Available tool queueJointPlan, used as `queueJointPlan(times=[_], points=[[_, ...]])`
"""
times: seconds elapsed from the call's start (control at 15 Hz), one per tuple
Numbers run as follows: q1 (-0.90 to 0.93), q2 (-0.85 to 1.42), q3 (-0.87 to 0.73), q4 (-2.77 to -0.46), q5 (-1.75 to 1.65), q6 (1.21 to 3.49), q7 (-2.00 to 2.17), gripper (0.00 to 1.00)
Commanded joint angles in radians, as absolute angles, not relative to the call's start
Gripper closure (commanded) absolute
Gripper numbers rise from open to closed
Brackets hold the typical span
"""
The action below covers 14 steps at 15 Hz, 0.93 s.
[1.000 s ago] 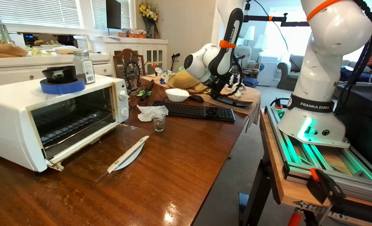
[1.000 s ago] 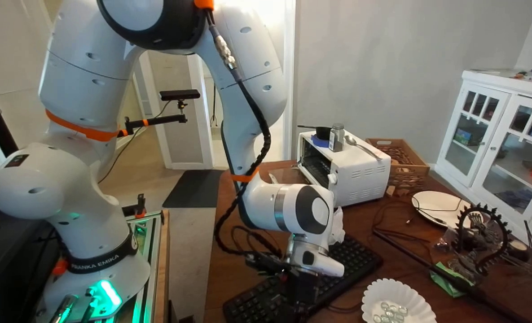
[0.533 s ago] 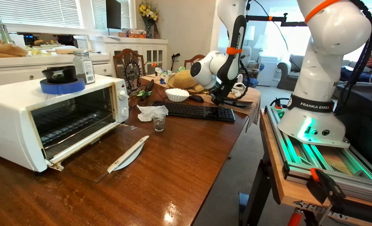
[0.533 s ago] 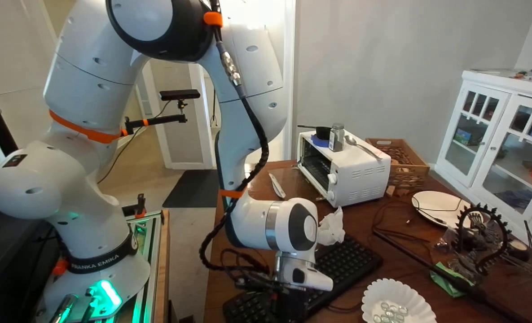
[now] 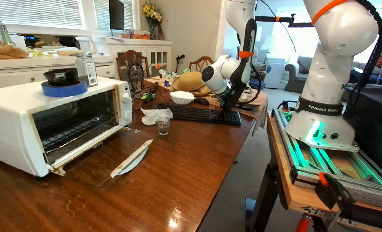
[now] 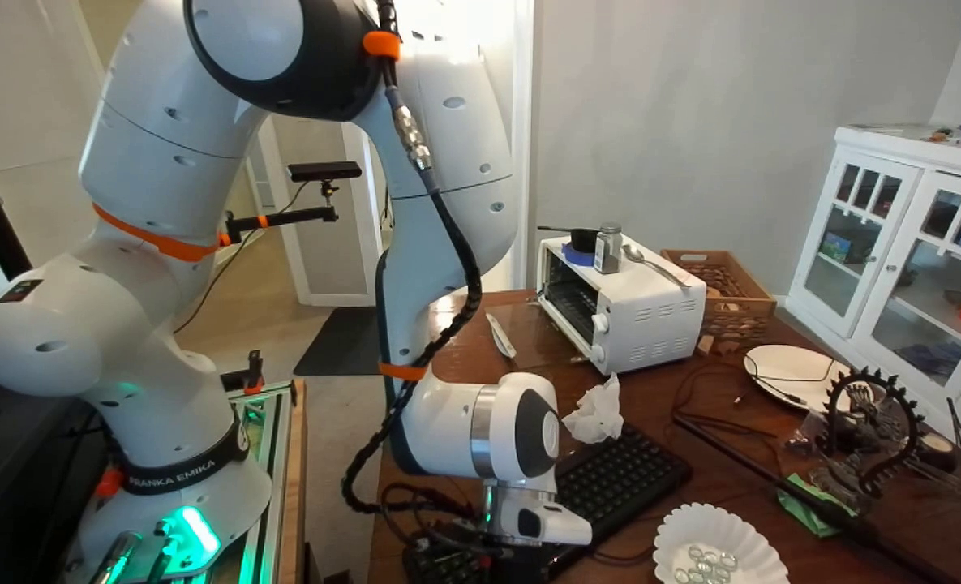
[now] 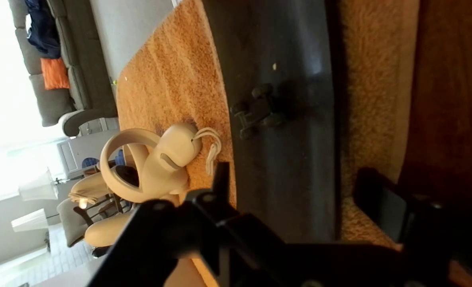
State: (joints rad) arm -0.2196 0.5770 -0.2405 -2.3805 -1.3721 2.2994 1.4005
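Observation:
In the wrist view my gripper (image 7: pixel 295 175) is open and empty, with its dark fingers spread apart. A long dark board (image 7: pixel 283 159) with small wheels lies on an orange-tan cloth (image 7: pixel 180 75) and shows between the fingers. I cannot tell whether they touch it. A white ring-shaped controller (image 7: pixel 164 159) with a wrist cord lies beside the board. In an exterior view the gripper (image 5: pixel 226 104) hangs low near the black keyboard (image 5: pixel 203 116) and the dark board (image 5: pixel 247 106). In an exterior view the gripper (image 6: pixel 521 564) is partly cut off at the bottom edge.
A white toaster oven (image 5: pixel 10 129) stands with its door down; a pan, blue tape and a jar (image 5: pixel 87 69) sit on top. A small glass (image 5: pixel 163 125), crumpled white paper (image 5: pixel 152 116), a white fluted bowl (image 5: pixel 181 97) and a mouse (image 5: pixel 201 101) stand around the keyboard.
The arm's wrist has moved right and slightly down in an exterior view, and left and down in an exterior view. The objects on the table have not moved.

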Motion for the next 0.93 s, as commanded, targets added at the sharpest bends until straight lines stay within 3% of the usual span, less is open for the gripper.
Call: queueJointPlan(times=[0.0,0.4,0.47,0.87], points=[[-0.258,0.590,-0.238,-2.397,-1.427,2.339,1.451,0.50],[-0.285,0.597,-0.238,-2.409,-1.443,2.348,1.467,0.95],[-0.286,0.600,-0.236,-2.408,-1.431,2.337,1.457,0.99],[-0.239,0.550,-0.212,-2.394,-1.276,2.147,1.287,0.96]])
